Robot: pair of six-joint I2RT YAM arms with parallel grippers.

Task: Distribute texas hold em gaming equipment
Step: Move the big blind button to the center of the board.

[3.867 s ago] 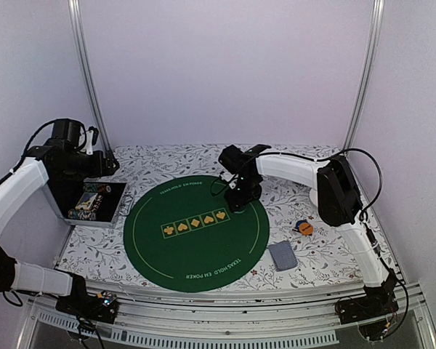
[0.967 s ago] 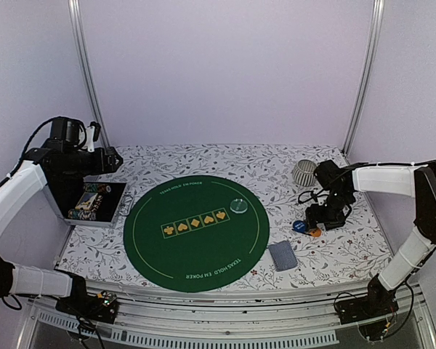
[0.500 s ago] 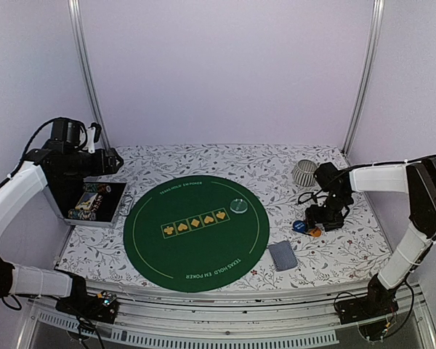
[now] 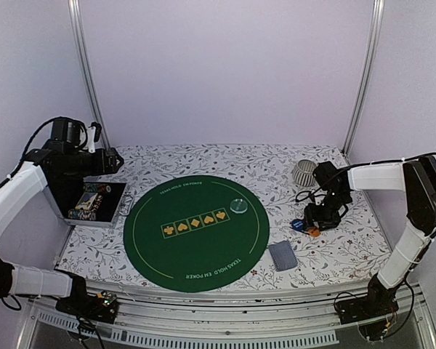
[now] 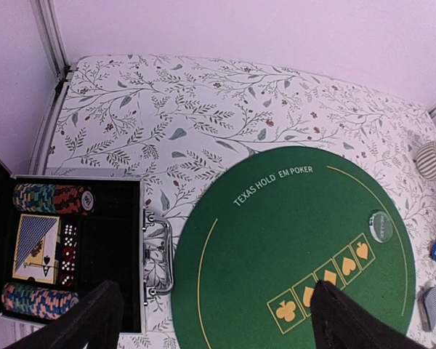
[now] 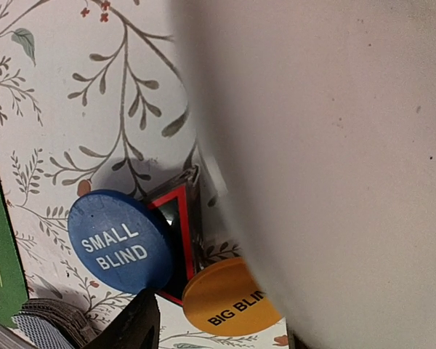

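Observation:
On the floral table right of the green mat lie a blue "SMALL BLIND" button, an orange "BIG BLIND" button and a red-black triangle marker between them. My right gripper hangs low over them, its jaws apart, with the orange button between the fingertips. A pale blur hides the right half of that view. The grey-blue card deck lies nearer, and a clear disc sits on the mat. My left gripper is open and empty, high above the case.
An open black case at the left holds striped chips, cards and dice. Its metal handle points at the mat. A ribbed grey cup stands just behind the right gripper. Frame posts rise at both back corners.
The right gripper has moved to the right, over the buttons, and its jaws have narrowed. Earlier it was at the mat, where the clear disc now lies. The left arm is still.

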